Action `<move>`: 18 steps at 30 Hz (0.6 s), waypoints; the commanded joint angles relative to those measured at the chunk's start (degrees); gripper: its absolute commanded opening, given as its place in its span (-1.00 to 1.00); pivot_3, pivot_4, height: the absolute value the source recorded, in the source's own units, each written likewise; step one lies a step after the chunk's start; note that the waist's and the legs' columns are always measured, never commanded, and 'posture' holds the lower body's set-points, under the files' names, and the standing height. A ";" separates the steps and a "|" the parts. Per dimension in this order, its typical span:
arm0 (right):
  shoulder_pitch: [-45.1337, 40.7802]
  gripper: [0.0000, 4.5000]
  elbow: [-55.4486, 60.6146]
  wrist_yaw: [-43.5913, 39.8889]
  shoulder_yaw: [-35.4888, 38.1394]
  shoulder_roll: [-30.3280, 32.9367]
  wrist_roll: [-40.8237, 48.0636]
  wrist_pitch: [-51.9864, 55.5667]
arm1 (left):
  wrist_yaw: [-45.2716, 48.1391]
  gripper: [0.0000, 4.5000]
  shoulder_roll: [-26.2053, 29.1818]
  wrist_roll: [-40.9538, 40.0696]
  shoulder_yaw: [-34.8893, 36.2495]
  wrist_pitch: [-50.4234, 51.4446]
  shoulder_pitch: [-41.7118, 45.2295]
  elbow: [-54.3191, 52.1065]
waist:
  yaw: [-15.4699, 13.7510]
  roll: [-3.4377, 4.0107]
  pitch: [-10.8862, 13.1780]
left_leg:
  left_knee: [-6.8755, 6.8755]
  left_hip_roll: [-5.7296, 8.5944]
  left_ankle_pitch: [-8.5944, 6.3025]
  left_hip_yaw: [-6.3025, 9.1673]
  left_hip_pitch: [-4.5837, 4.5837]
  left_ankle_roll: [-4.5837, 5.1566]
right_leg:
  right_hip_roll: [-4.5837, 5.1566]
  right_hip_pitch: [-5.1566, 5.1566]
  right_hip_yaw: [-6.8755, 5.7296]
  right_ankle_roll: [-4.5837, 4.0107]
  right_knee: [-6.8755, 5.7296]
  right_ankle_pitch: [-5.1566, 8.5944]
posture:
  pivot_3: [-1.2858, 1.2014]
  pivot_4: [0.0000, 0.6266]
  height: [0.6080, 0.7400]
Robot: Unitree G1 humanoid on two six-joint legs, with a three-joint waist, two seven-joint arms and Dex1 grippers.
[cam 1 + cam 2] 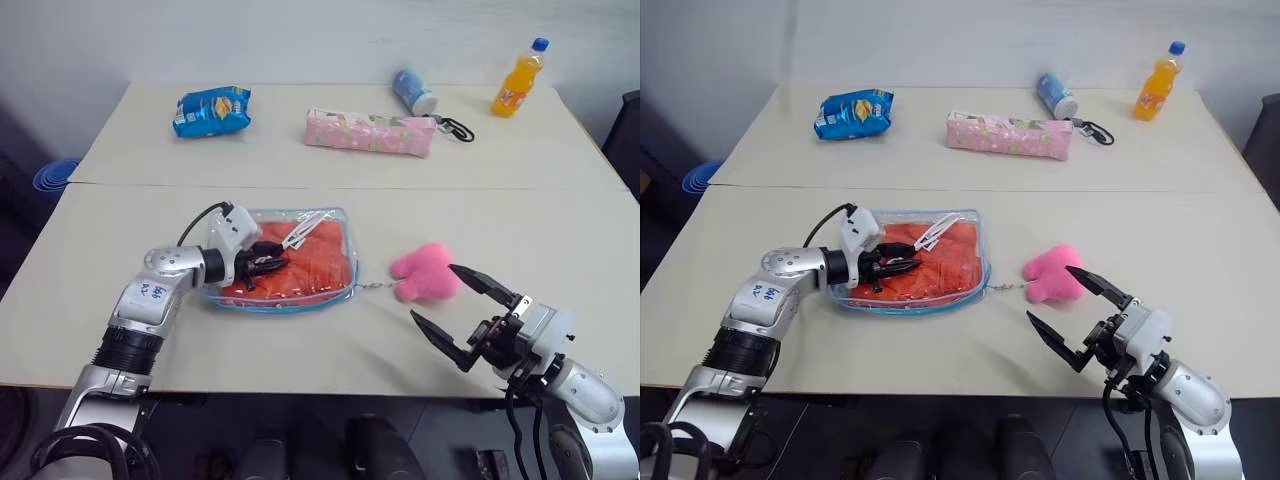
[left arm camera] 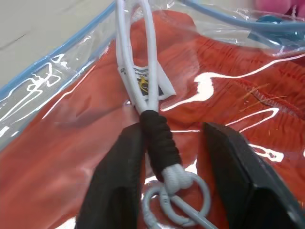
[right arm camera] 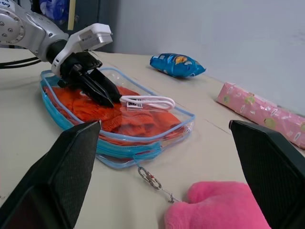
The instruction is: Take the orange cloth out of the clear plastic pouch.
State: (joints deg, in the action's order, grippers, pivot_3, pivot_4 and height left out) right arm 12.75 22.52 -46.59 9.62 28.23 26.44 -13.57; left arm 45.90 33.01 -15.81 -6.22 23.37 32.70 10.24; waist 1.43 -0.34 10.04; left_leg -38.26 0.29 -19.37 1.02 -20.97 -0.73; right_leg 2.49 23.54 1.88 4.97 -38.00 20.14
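The left hand rests on the clear plastic pouch, fingers narrowed around a white cord loop; the orange cloth lies inside, beneath it. The right hand hangs wide open, well apart.

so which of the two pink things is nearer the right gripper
The pink plush toy, lying just beyond the right gripper on the near table. The pink patterned pencil case lies much farther back, on the far table.

We are seeing the flat clear blue-trimmed plastic pouch lying on the table, the crumpled bright orange cloth filling it.
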 commanded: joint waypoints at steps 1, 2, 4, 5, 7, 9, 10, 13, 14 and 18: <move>-0.23 1.00 1.96 -0.11 0.65 0.27 0.64 -0.54 | -1.10 -0.63 -0.15 -0.65 5.15 -3.90 -0.87 2.10 | 0.03 0.00 0.00 | 0.01 0.00 0.00 0.00 -0.01 0.00 | 0.00 0.01 0.00 0.01 0.01 0.00 | 0.03 -0.52 1.00; -0.51 1.00 1.73 -0.30 0.50 0.22 0.79 -0.61 | -1.69 -0.79 -0.73 -1.07 6.76 -5.38 -1.21 3.04 | 0.08 0.00 0.00 | 0.01 0.00 0.00 0.00 -0.01 0.01 | 0.00 0.02 -0.01 0.01 0.01 -0.01 | 0.03 -0.52 1.00; -1.58 1.00 1.11 -0.90 -0.20 0.07 1.06 -0.63 | -4.21 -0.95 -2.69 -4.13 12.76 -7.81 -1.83 5.20 | 0.11 0.00 0.00 | 0.03 0.00 -0.01 -0.01 -0.02 0.01 | 0.00 0.05 0.00 0.02 0.01 -0.01 | 0.03 -0.52 1.00; -2.39 1.00 0.84 -1.25 -0.74 -0.03 1.19 -0.55 | -6.69 -0.95 -3.79 -6.73 17.35 -8.02 -2.01 6.09 | 0.04 0.00 0.00 | 0.02 0.00 -0.01 -0.01 -0.01 0.01 | 0.00 0.05 0.00 0.02 0.01 -0.01 | 0.03 -0.52 1.00; -3.78 1.00 0.79 -1.75 -1.79 -0.21 1.43 -0.16 | -10.75 -0.95 -4.44 -10.02 24.93 -9.02 -2.77 6.97 | 0.09 -0.06 0.03 | -0.04 -0.01 -0.01 0.01 -0.07 0.01 | 0.01 0.07 -0.04 0.02 0.00 -0.01 | 0.03 -0.52 1.00; -5.62 1.00 1.18 -2.58 -3.38 0.04 1.36 0.45 | -16.21 -0.95 -2.51 -10.82 32.04 -8.20 -5.59 6.65 | 0.33 -0.12 0.01 | -0.03 -0.03 0.00 0.01 -0.06 0.00 | 0.01 0.10 -0.04 0.02 -0.03 -0.01 | 0.03 -0.52 1.00; -6.34 1.00 1.40 -3.01 -4.10 0.28 1.29 0.70 | -18.51 -0.95 -1.58 -10.83 34.66 -7.94 -7.02 6.34 | 0.45 -0.11 0.01 | 0.00 -0.04 0.00 0.00 -0.03 0.00 | 0.00 0.11 -0.03 0.02 -0.04 -0.01 | 0.03 -0.52 1.00; -8.31 1.00 2.28 -5.43 -6.79 1.77 1.04 2.16 | -24.77 -0.95 2.84 -8.98 40.34 -4.90 -12.11 7.35 | 0.43 -0.12 0.01 | 0.11 -0.05 -0.02 -0.03 0.02 -0.02 | -0.01 0.15 0.01 0.02 -0.06 -0.01 | 0.03 -0.52 1.00; -9.18 1.00 2.40 -5.99 -7.68 2.07 1.09 2.97 | -25.95 -0.95 3.99 -8.27 41.48 -4.13 -14.46 6.94 | 0.16 -0.16 0.00 | 0.11 -0.04 -0.02 0.01 0.00 -0.02 | 0.01 0.15 -0.02 0.02 -0.05 -0.01 | 0.03 -0.52 1.00; -10.91 1.00 2.35 -6.08 -8.59 2.32 1.47 4.97 | -26.28 -0.95 5.41 -8.33 41.83 -2.28 -19.09 4.34 | -1.54 -0.32 -0.09 | 0.03 0.04 -0.06 0.07 -0.02 0.07 | 0.18 0.01 -0.11 0.04 0.10 -0.02 | 0.03 -0.52 1.00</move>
State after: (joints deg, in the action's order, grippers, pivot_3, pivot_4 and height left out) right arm 2.02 22.46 -52.58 0.61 30.09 26.66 -9.01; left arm 19.33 37.53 -24.14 35.48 21.04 13.45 18.00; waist -0.11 -0.66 9.95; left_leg -38.26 0.34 -19.44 1.13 -21.01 -0.65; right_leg 2.68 23.51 1.73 5.01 -37.84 20.11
